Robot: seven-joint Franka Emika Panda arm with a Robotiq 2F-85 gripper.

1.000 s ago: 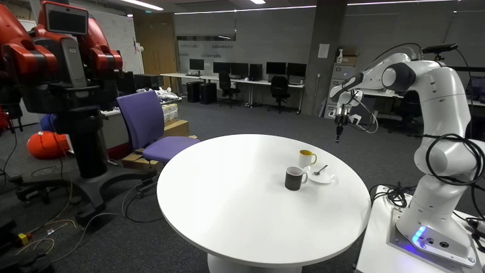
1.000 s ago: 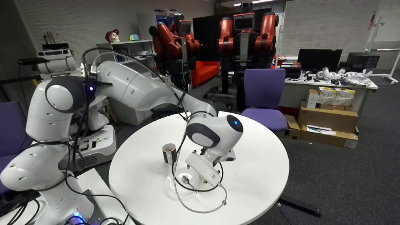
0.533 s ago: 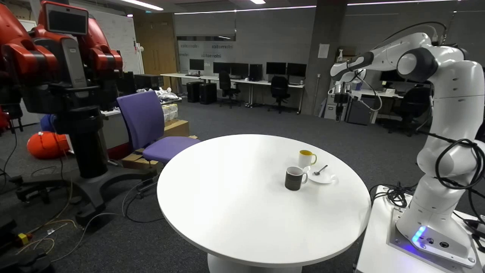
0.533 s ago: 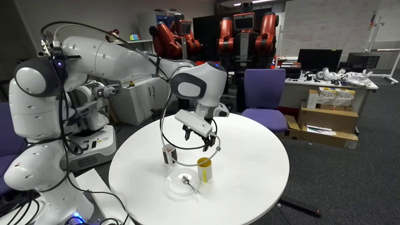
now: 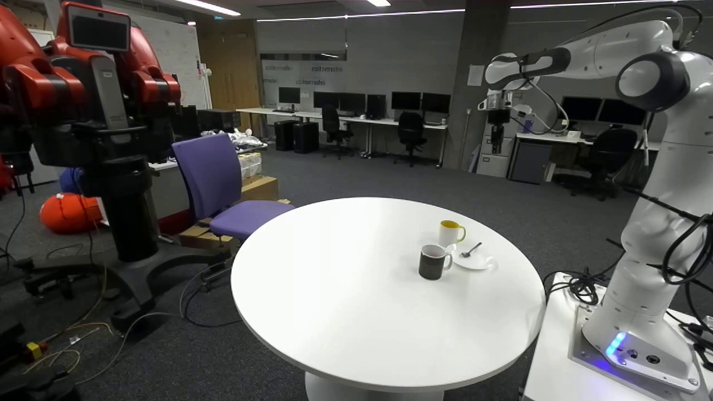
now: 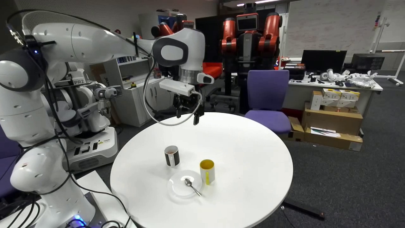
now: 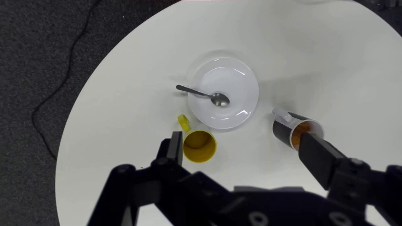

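Note:
My gripper (image 7: 241, 135) stands open with nothing between its black fingers (image 7: 317, 157). It hangs high above the round white table (image 6: 253, 190), touching nothing. Below it in the wrist view, a white mug with a yellow inside and yellow handle (image 7: 199, 146) appears beside one finger. A dark-banded white mug (image 7: 282, 130), orange-brown inside, is partly covered by the other finger. Between and behind the mugs lies a white plate (image 7: 241, 81), and a metal spoon (image 7: 220, 99) rests on it, handle over the rim. Both mugs stand upright in both exterior views.
A purple chair (image 6: 268, 95) is close to the table's far edge. Red two-armed robots (image 6: 246, 41) stand behind it. A grey cable (image 6: 148, 117) loops down beside my gripper. Cardboard boxes (image 6: 332, 122) are stacked under a desk.
The arm has drawn back and lifted my gripper well up from near the mugs and plate. The yellow mug came out from behind it. Mugs, plate and spoon stayed put.

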